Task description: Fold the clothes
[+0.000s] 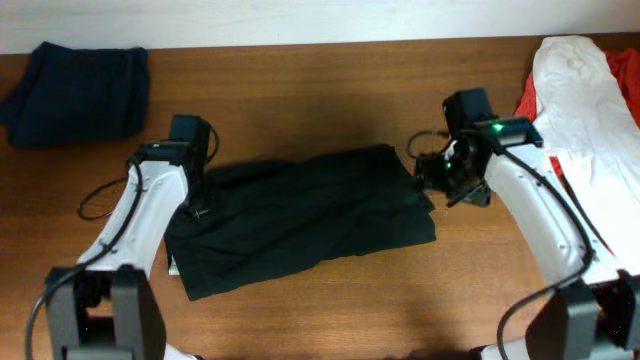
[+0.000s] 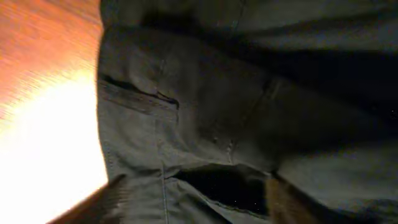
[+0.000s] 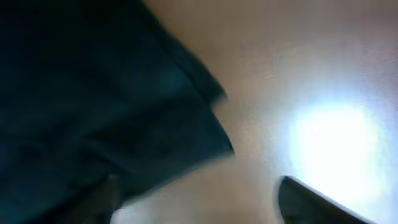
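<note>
Black, matte and creased, the garment lies in the middle of the wooden surface as a rough oblong, slanting from 8 o'clock up to 2 o'clock. It looks to have been doubled over at least once. At its 3 o'clock end the right wrist view shows two stepped edges, which I read as layers lying one on the other. The outline is uneven and the cloth ripples, so I judge the task about midway, with a further fold and some smoothing left to do.

The left wrist view shows stitched seams and a pocket-like slit, which suggests trousers, though I cannot be sure. A pale sliver shows at the 8 o'clock corner.

The left pincer sits low over the garment's 9 o'clock edge. Its fingers are spread wide with cloth beneath them, and nothing looks pinched. The right pincer hangs at the 3 o'clock corner, also spread wide and holding nothing. One finger is over bare wood and the cloth's edge is just beside the other.

Away from the work, a folded navy garment rests at 10 o'clock. A white garment lies at 2 o'clock, with a red one touching it.
</note>
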`<state>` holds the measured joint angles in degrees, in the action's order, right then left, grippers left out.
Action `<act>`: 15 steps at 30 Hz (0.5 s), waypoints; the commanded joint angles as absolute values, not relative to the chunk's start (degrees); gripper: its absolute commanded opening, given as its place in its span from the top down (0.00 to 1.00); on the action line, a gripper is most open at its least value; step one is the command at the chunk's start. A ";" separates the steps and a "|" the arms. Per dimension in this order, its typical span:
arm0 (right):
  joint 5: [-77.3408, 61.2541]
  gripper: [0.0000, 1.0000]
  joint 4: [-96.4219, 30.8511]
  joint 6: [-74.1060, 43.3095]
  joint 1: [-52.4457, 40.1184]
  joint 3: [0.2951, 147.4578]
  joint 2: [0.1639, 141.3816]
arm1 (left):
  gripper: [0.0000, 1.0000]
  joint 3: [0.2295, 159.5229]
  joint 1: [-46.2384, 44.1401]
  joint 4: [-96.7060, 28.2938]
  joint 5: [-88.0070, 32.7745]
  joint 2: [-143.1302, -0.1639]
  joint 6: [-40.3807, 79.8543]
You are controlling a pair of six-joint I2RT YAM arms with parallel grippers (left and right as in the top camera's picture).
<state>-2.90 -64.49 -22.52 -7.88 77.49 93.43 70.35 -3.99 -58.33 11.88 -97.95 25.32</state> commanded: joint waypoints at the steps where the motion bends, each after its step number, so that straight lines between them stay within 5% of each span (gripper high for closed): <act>1: -8.45 0.09 -58.15 -19.75 -7.90 77.80 93.65 | 0.01 70.50 -3.57 -57.87 13.56 -95.77 23.92; 6: -19.86 0.14 -51.11 -20.93 -7.92 77.80 102.78 | 0.01 70.48 -3.57 -57.71 13.56 -95.77 23.92; 9: -23.46 0.25 -46.81 -24.51 -7.92 77.80 108.71 | 0.01 70.48 -3.57 -57.74 13.54 -95.77 23.92; 15: -25.26 0.25 -35.75 -24.53 -7.92 77.80 111.09 | 0.01 70.48 -3.57 -57.76 13.50 -95.77 23.92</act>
